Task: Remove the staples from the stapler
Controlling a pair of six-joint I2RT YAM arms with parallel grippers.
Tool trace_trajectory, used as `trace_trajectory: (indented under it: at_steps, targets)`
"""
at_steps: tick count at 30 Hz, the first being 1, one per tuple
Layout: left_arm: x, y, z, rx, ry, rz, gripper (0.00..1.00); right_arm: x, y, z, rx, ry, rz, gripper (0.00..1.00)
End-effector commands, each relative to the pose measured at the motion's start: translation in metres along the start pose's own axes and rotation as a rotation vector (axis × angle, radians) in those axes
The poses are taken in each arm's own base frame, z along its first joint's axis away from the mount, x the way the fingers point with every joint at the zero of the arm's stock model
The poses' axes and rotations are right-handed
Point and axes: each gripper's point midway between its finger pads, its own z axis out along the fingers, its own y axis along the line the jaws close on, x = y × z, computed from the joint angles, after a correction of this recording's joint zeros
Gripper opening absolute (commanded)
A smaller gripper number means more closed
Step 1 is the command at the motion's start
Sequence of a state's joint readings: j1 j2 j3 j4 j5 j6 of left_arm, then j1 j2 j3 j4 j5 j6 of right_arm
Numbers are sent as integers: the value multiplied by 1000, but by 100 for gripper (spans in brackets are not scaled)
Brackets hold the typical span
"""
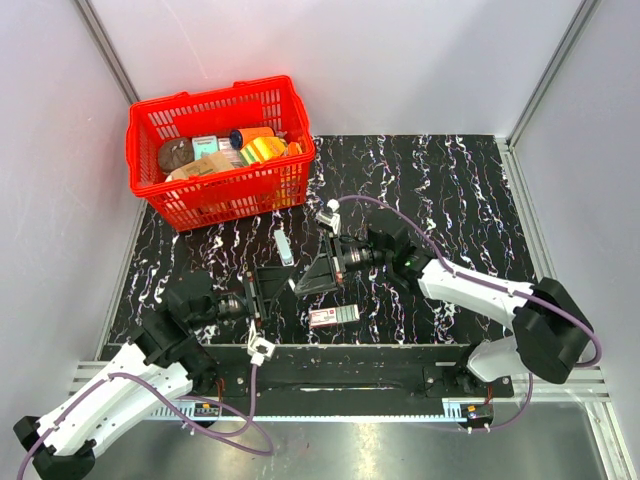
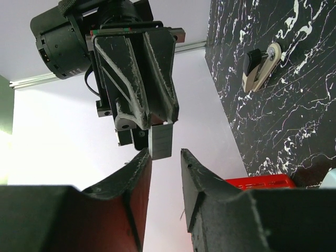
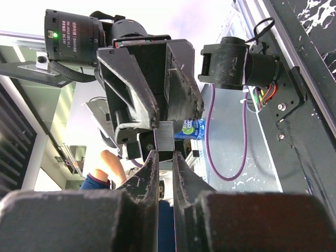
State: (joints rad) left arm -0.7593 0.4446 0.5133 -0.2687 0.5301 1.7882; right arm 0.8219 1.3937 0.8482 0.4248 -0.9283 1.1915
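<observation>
The stapler point(image 1: 285, 245), slim with a pale top, lies on the black marbled table beyond both grippers. It also shows in the left wrist view point(image 2: 260, 67). My right gripper point(image 1: 303, 284) is shut on a small grey strip of staples point(image 3: 166, 135), held above the table at its fingertips. In the left wrist view the same strip point(image 2: 160, 140) hangs from the right gripper's tip. My left gripper point(image 1: 283, 288) faces the right one tip to tip. Its fingers point(image 2: 139, 165) stand apart, just below the strip and not touching it.
A flat white-and-red box point(image 1: 333, 316) lies near the table's front edge, under the grippers. A red basket point(image 1: 258, 183) with several packets stands at the back left. White walls close in the table on three sides.
</observation>
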Motion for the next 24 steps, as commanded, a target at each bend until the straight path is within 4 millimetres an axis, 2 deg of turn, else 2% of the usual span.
trace_trajectory:
  at_steps: [1,14,17,24]
  targets:
    - [-13,15,1,-57,-68,50,30,-11,21,1,-72,-10,-43,4]
    - [-12,16,-1,-74,-55,40,32,-16,19,5,-117,-26,-15,3]
    - [-10,17,-3,-76,-44,27,25,-15,16,5,-113,-26,-6,3]
    - [-7,24,-6,-86,-31,4,16,-17,10,5,-97,-38,14,3]
